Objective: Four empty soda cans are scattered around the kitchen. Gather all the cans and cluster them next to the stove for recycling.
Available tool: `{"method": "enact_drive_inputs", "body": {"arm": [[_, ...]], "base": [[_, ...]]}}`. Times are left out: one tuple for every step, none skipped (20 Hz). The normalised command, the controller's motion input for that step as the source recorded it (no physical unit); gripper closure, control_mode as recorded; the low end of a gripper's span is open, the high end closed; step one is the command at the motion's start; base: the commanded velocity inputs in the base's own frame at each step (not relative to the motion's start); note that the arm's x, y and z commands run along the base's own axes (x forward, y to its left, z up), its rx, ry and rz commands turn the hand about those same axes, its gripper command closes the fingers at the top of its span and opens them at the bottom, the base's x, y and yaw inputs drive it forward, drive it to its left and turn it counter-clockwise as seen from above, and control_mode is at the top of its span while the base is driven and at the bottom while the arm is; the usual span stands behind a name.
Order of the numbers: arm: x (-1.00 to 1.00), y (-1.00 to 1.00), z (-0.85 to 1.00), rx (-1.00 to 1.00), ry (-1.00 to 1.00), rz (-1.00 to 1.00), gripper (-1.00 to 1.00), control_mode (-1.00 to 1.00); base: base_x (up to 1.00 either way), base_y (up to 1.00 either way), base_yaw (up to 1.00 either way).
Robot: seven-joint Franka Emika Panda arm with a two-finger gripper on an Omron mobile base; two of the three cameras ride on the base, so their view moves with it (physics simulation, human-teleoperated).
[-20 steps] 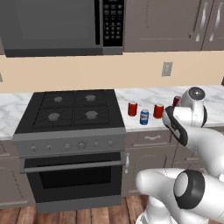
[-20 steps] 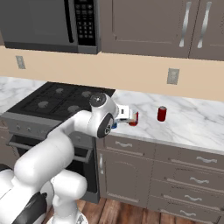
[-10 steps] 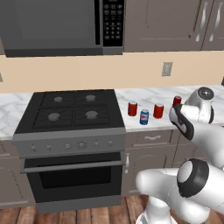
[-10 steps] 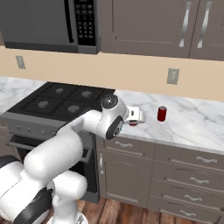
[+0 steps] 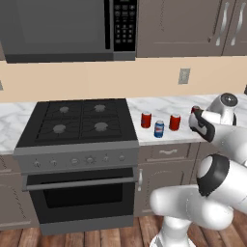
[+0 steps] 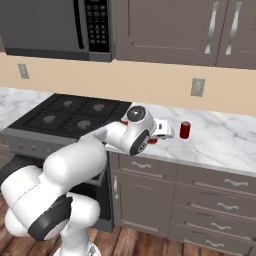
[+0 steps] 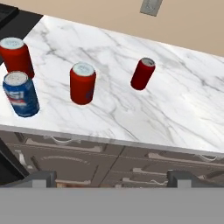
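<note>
The stove [image 5: 79, 120] stands left of a marble counter [image 5: 164, 106]. Just right of it are three soda cans: a red one [image 5: 145, 119], a blue one [image 5: 158, 129] and another red one [image 5: 174, 122]. A further red can [image 5: 195, 110] stands apart to the right, partly behind my hand. My gripper [image 5: 197, 120] hovers open and empty at the counter's front edge. The hand view looks down on the cluster, red [image 7: 16, 57], blue [image 7: 21, 94], red [image 7: 82, 83], and on the lone red can [image 7: 142, 73]; the gripper [image 7: 111, 179] is well short of all of them. In the right base view the lone can [image 6: 185, 130] stands right of the gripper [image 6: 169, 132].
A dark microwave [image 5: 67, 29] hangs over the stove, with brown wall cabinets [image 5: 193, 24] beside it. An outlet [image 5: 184, 75] is on the beige wall. Drawers [image 6: 215, 200] run below the counter, and bare marble [image 6: 225, 140] stretches right of the lone can.
The arm has swung to the right along the counter's front edge, carrying the open hand away from the three clustered cans toward the lone red can. The cans have not moved.
</note>
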Motion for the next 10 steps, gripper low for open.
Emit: {"method": "enact_drive_inputs", "body": {"arm": [[0.22,-0.19,0.0,0.0,0.0,0.0,-1.0,-1.0],[0.21,-0.16,0.0,0.0,0.0,0.0,-1.0,-1.0],[0.22,-0.14,0.0,0.01,0.0,0.0,-1.0,-1.0],[0.2,-0.13,0.0,0.02,0.0,0.0,-1.0,-1.0],[0.16,-0.12,0.0,0.01,0.0,0.0,-1.0,-1.0],[0.19,-0.12,0.0,0.01,0.0,0.0,-1.0,-1.0],[0.21,-0.11,0.0,0.0,0.0,0.0,-1.0,-1.0],[0.23,-0.1,0.0,0.0,0.0,0.0,-1.0,-1.0],[0.21,-0.1,0.0,0.0,0.0,0.0,-1.0,-1.0],[0.22,-0.1,0.0,0.0,0.0,0.0,-1.0,-1.0]], "base": [[0.0,0.0,0.0],[0.0,0.0,0.0],[0.0,0.0,0.0],[0.0,0.0,0.0],[0.0,0.0,0.0],[0.0,0.0,0.0],[0.0,0.0,0.0],[0.0,0.0,0.0],[0.0,0.0,0.0],[0.0,0.0,0.0]]}}
